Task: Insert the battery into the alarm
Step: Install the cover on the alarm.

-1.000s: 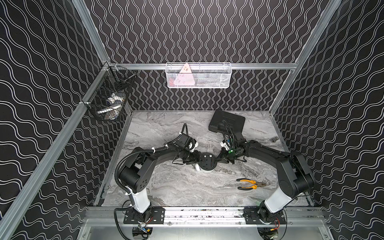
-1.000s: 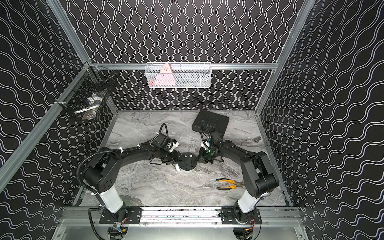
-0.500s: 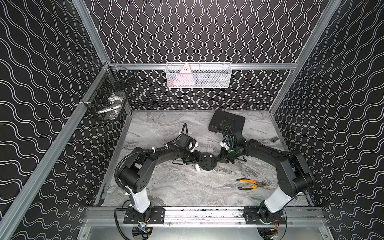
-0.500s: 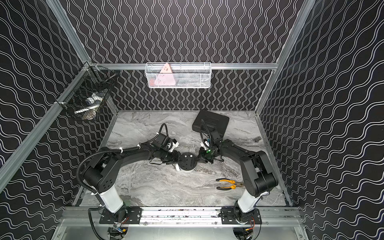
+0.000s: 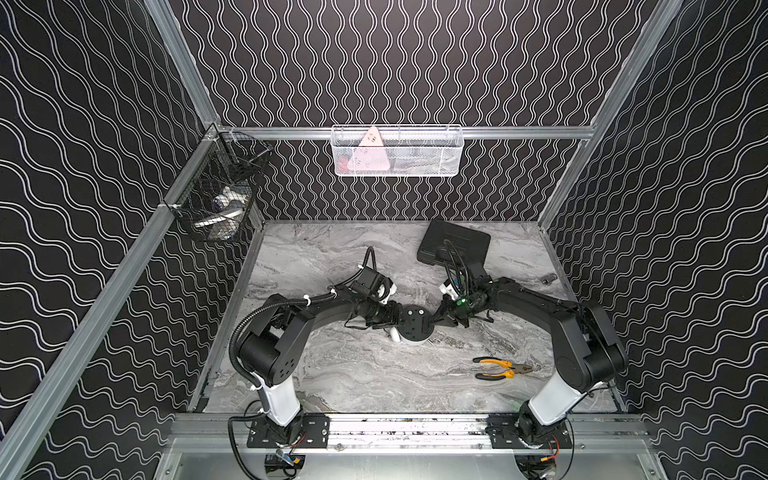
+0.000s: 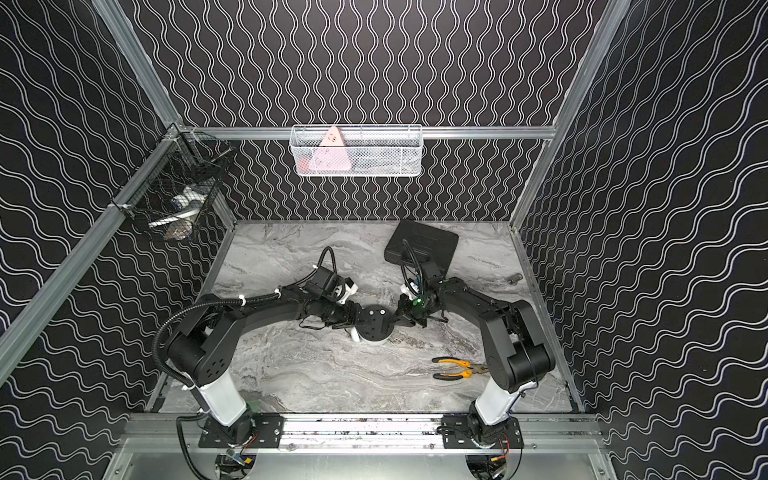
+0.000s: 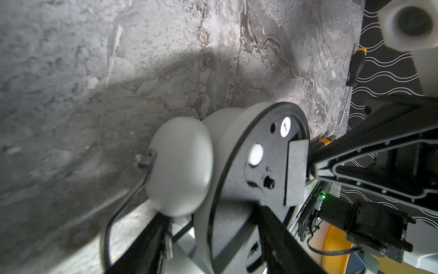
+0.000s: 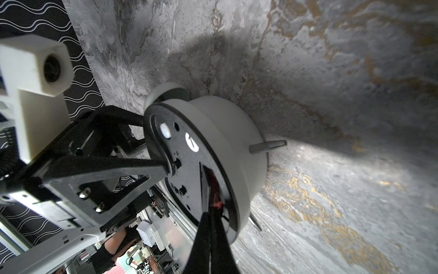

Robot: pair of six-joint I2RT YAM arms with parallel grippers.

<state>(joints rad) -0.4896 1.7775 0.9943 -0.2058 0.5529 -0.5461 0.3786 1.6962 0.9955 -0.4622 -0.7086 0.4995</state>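
In both top views the round white twin-bell alarm clock (image 5: 415,326) lies face down near the middle of the grey marbled counter (image 5: 353,374), its black circular back turned up so the battery slot can be reached. The left hand (image 5: 397,322) meets it from one side and the right hand (image 5: 435,322) from the other. A black rectangular case (image 5: 455,247) sits toward the back wall, and yellow-handled pliers (image 5: 498,369) lie well apart from the clock. The battery does not show here.

In the left wrist view the left hand (image 7: 211,215) is half spread and clamped on the clock's edge, one finger on the black back, the other on the white side by a bell (image 7: 180,166). This looks like a steadying grip that stops the clock sliding under a push. The tip of the right hand (image 7: 312,163) touches a raised black rectangular flap (image 7: 296,170); I cannot tell whether it is the compartment door.

In the right wrist view the small red cylindrical battery (image 8: 214,189) lies lengthwise in the slot of the back panel. The right hand (image 8: 212,211) has its fingers pressed fully together, gripping nothing, with the tips against the battery's near end. I judge they serve as a blunt pusher to seat it.
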